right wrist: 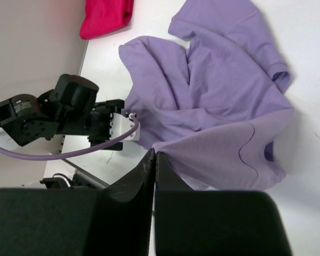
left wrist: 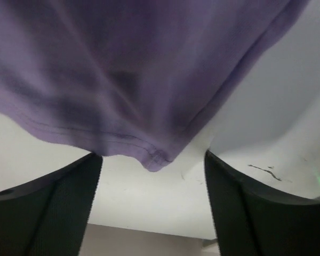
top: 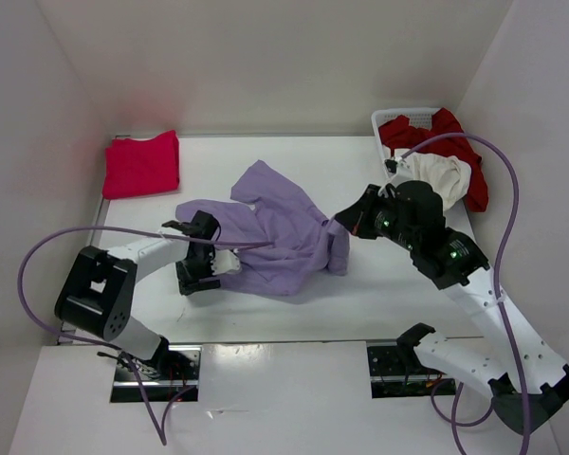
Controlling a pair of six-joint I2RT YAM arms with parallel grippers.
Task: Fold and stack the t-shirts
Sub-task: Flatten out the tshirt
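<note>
A lavender t-shirt (top: pixel 280 227) lies crumpled mid-table, one edge pulled up toward the right. My right gripper (top: pixel 339 220) is shut on that raised edge; in its wrist view the cloth (right wrist: pixel 218 96) runs into the closed fingertips of the right gripper (right wrist: pixel 155 156). My left gripper (top: pixel 204 256) stands open at the shirt's left hem. In the left wrist view the hem corner (left wrist: pixel 154 159) hangs just above the gap of the left gripper (left wrist: pixel 152 208), touching neither finger. A folded magenta-pink t-shirt (top: pixel 142 164) lies at the back left.
A white lattice basket (top: pixel 405 119) stands at the back right with a dark red shirt (top: pixel 458 133) and a cream white shirt (top: pixel 441 175) spilling out of it. White walls enclose the table on three sides. Purple cables loop from both arms.
</note>
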